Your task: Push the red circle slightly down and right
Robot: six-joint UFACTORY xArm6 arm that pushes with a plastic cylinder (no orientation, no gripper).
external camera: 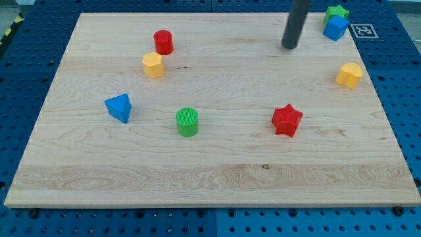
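Observation:
The red circle (163, 42) is a short red cylinder standing near the board's top left. A yellow hexagon block (152, 65) stands just below and left of it, close but apart. My tip (289, 47) is the lower end of the dark rod near the view's top right, far to the right of the red circle and touching no block.
A blue triangle block (119, 107) is at the left, a green cylinder (187, 122) at centre, a red star (287, 120) at right of centre. A yellow block (349, 76) is at the right edge. A blue block (335, 27) and a green block (337, 12) sit together at the top right corner of the wooden board (210, 178).

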